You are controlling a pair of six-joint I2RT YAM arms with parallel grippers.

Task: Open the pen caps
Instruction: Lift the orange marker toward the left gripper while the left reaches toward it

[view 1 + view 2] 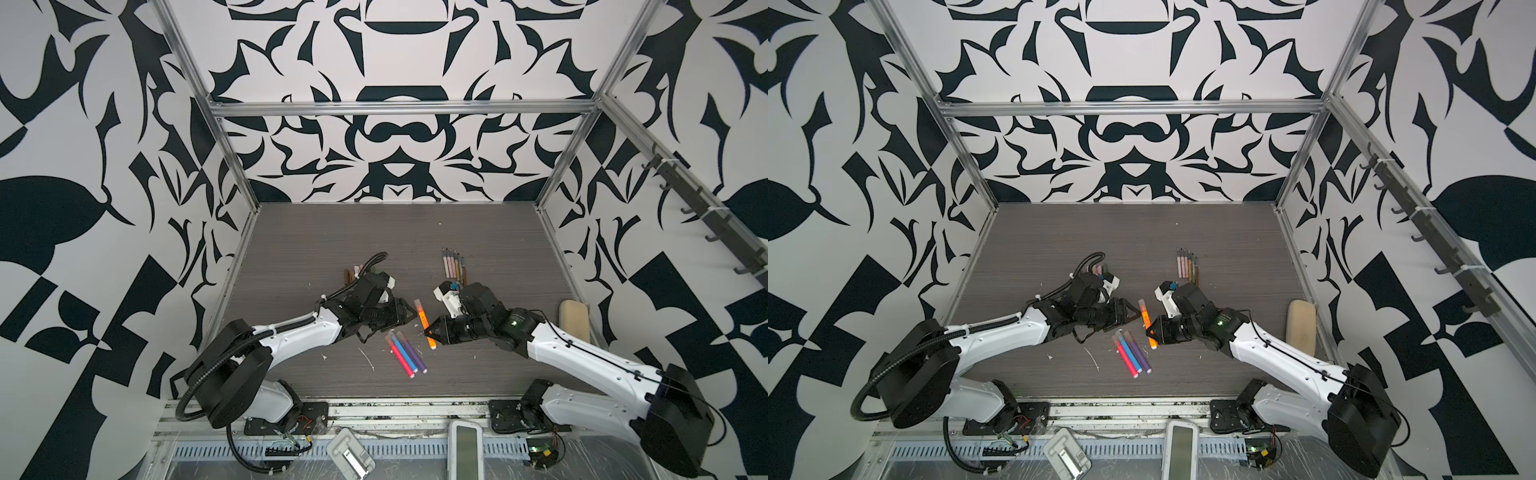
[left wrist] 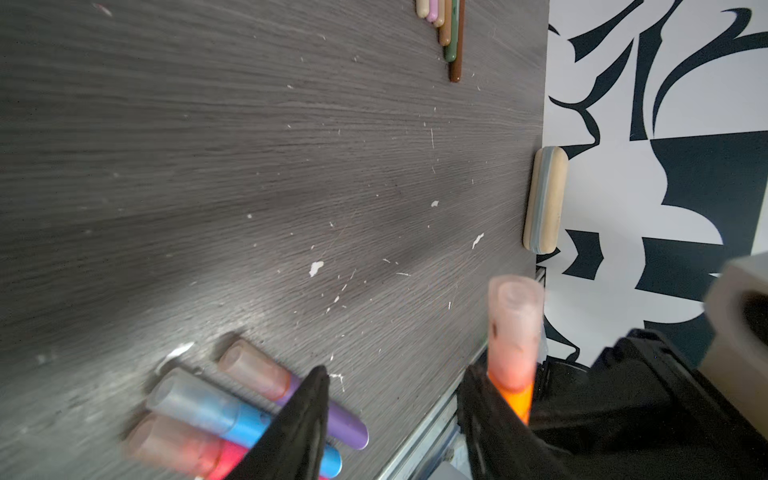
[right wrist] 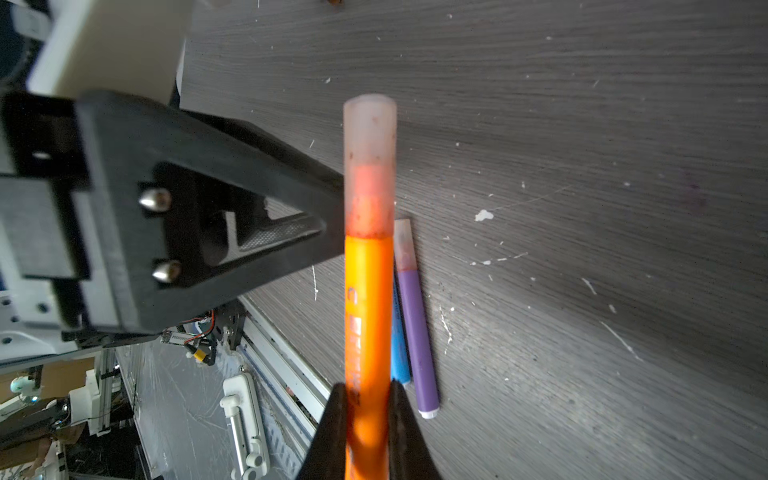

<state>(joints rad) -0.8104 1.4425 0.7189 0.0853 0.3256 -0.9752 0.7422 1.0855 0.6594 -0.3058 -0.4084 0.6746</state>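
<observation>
Right wrist view: right hand [image 3: 368,392] is clamped tight on the barrel of the orange pen [image 3: 369,299]. The pen is held clear of the counter [image 3: 582,124], so its cap [image 3: 370,166] sticks out free for the other arm. The cap is on. Left hand [image 2: 395,374] is about half open and grips nothing. 1 finger [image 3: 291,174] sits just beside the cap seam, probably lining up for a pull. 3 capped thick pens [image 1: 405,353] lie together on the counter nearby. The thin pens [image 1: 454,266] lie well apart, their tips apparently bare.
</observation>
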